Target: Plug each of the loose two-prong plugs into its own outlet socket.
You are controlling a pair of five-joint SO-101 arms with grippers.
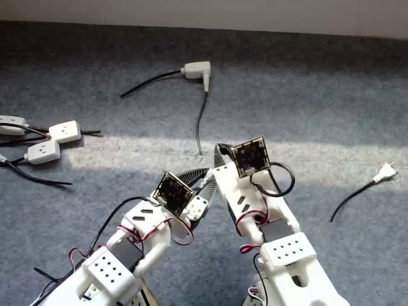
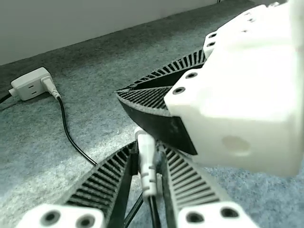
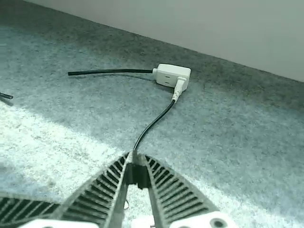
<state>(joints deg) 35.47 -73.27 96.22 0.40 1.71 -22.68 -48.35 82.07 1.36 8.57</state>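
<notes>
No text, label, brand, number or sign can be read anywhere. The white plug [image 2: 147, 175] clamped in the left gripper [image 2: 148, 148] and the black cord [image 3: 151, 124] beyond the right gripper [image 3: 136, 159] are seen as unmarked. No print can be made out on the outlet socket [image 3: 173, 75] lying well ahead of both grippers.

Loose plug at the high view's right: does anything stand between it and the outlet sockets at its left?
Yes. Both arms stand between the loose plug and the outlet sockets; the right gripper is shut on nothing there.
</notes>
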